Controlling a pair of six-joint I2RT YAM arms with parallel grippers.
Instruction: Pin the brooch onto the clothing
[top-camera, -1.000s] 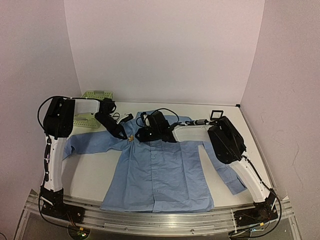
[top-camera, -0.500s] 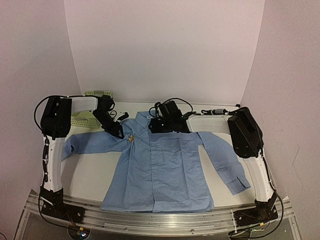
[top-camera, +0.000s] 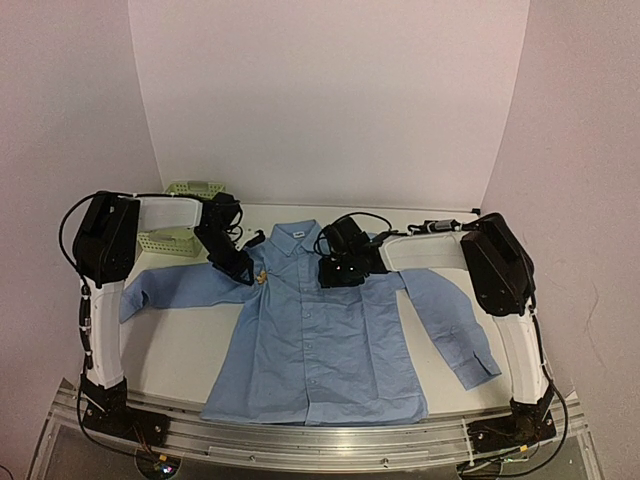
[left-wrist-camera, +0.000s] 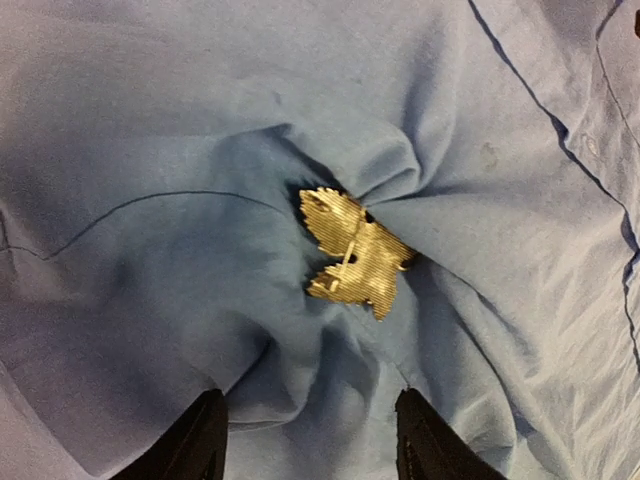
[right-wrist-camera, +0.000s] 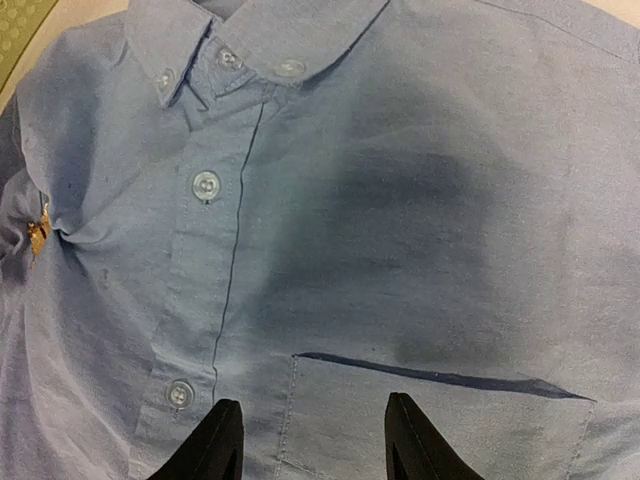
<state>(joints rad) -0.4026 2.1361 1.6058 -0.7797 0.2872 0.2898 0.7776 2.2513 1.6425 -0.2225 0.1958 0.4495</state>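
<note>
The big light blue button-up shirt (top-camera: 320, 340) is lying flat and face up on the white table (top-camera: 175, 345). The tiny golden leaf-shaped brooch (left-wrist-camera: 355, 250) is sitting on the shirt's chest, near the collar, on the left arm's side. The cloth is bunching up in folds all around it, so I am guessing the pin is going through the cloth. I cannot tell if the little clasp is shut. The left gripper (left-wrist-camera: 312, 415) is hanging right over the brooch with its jaws spread wide and holding nothing. The right gripper (right-wrist-camera: 312, 415) is hovering over the shirt near the chest pocket (right-wrist-camera: 440, 400), with its jaws apart and empty too. The job is looking nearly done. I think only checking the pin and backing away is left.
</note>
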